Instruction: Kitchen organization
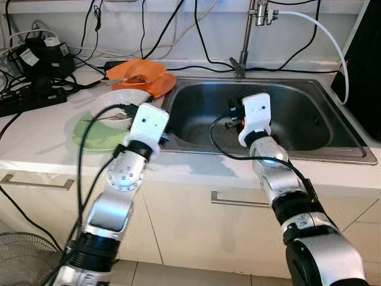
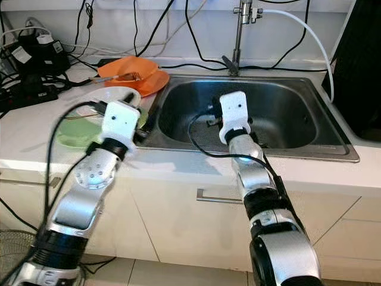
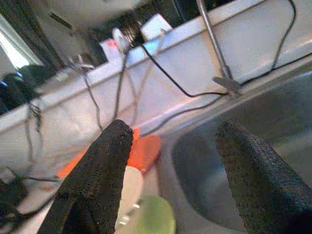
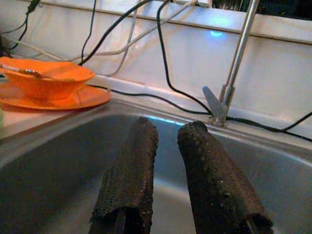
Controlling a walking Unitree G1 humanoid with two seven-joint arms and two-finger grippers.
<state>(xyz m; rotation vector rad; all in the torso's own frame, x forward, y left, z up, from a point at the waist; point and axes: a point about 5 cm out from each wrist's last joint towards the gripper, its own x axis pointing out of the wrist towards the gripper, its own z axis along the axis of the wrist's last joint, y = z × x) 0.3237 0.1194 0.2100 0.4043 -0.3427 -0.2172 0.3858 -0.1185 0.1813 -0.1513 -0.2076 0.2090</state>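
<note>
Dishes sit stacked on the counter (image 1: 36, 149) to the left of your sink (image 1: 309, 119): an orange bowl (image 1: 140, 71) with a utensil in it rests on an orange plate (image 1: 161, 85) at the sink's back corner; nearer you lie a white plate (image 1: 116, 101) and a green plate (image 1: 89, 134); your left gripper (image 3: 170, 161) hangs over the sink's left rim, fingers spread wide and holding nothing; your right gripper (image 4: 168, 161) hovers above the basin, fingers nearly together, empty, pointing toward the faucet (image 4: 234, 73); cables (image 1: 36, 83) clutter the counter's back.
</note>
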